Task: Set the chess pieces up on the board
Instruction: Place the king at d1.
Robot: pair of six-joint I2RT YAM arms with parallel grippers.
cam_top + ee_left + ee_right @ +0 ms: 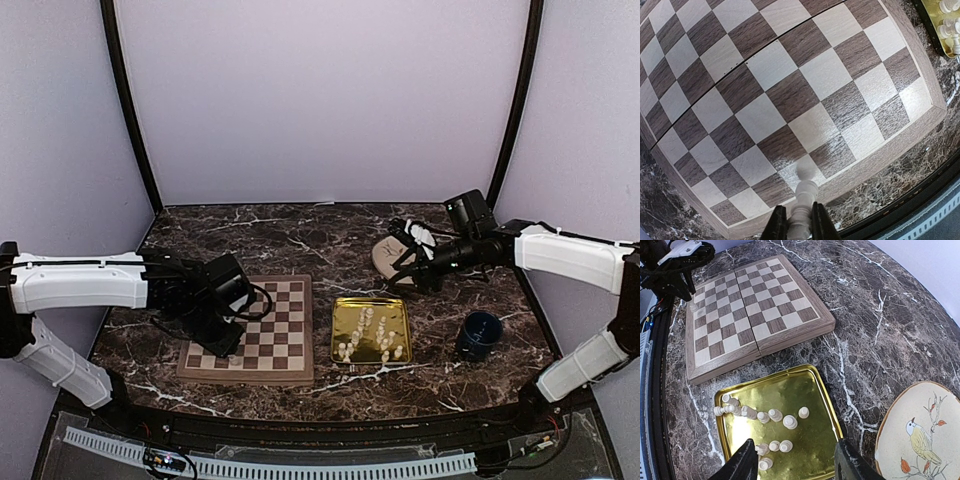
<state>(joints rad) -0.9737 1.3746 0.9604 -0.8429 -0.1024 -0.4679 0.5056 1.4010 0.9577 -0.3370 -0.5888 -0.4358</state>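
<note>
Left tool (796, 216): fingers together, clamped on one white piece (805, 192). The piece stands upright between the fingers, above the near edge row of the board (750, 305), near the middle of that row. The wrist view is too blurred to show whether the piece base touches the board. All other squares in view carry nothing.

Right tool (795, 455): fingers apart, holding nothing. It hangs near the far edge of the gold tray (800, 387).

Remaining pieces (775, 415): all on the tray, spread over much of it. Some stand upright and some lie on their sides.

Layout on the marble tabletop (875, 315):
- The board lies flat on the left side.
- The tray lies just beside the board's right edge, apart from it.
- A plate (920, 435) with a bird drawing lies beyond the tray to the right.
- A blue cup (480, 335) stands right of the tray, near the front edge.
</note>
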